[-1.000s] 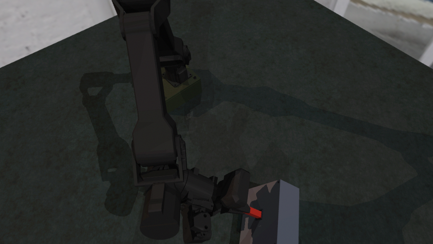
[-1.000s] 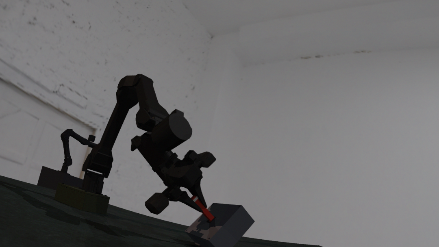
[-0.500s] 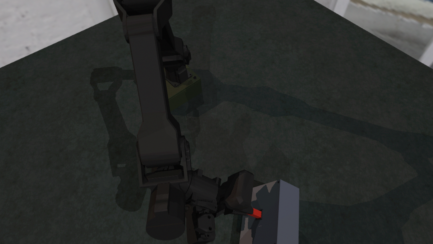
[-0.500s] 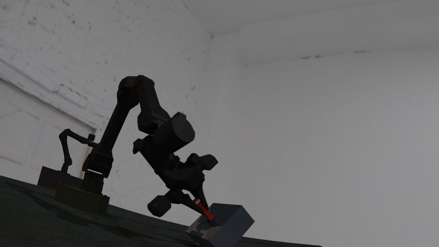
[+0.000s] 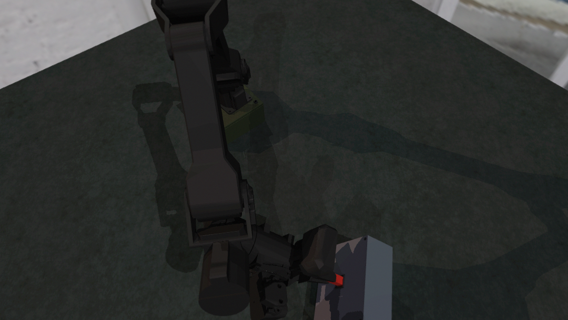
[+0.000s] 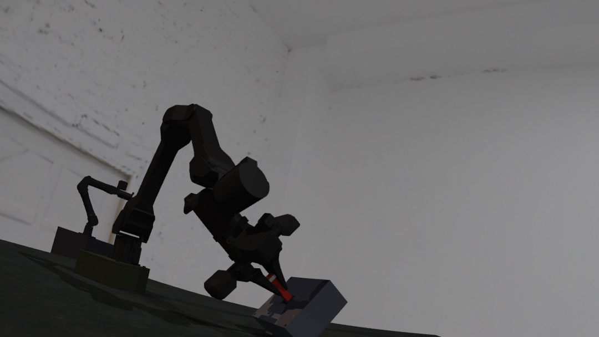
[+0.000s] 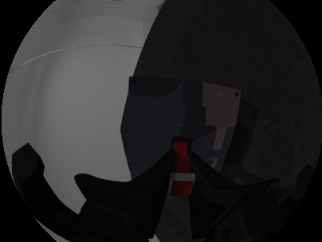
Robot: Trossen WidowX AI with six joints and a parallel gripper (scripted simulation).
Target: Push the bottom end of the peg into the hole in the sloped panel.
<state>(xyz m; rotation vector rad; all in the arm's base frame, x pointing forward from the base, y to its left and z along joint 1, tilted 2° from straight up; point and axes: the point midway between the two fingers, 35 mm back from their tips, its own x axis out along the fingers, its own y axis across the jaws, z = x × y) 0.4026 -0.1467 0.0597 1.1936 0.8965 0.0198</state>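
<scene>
The red peg (image 5: 339, 280) (image 6: 287, 296) (image 7: 181, 189), with square-looking flat sides and a pale band near its top, is tilted, its bottom end inside the hole (image 7: 190, 141) of the sloped panel (image 5: 353, 266) (image 6: 303, 285) (image 7: 153, 115). Its sides look roughly lined up with the square hole. My gripper (image 5: 333, 279) (image 6: 284, 291) (image 7: 180, 154) is shut on the peg, its fingertips close above the panel face. The peg's top stands out between the fingers in the wrist view. How deep the bottom end sits is hidden.
The arm's olive base block (image 5: 248, 119) (image 6: 111, 270) stands on the dark table (image 5: 417, 99). A second, smaller arm (image 6: 85, 200) on a dark block (image 6: 66, 240) is in the background of the exterior view. Shadows cross the table and panel face.
</scene>
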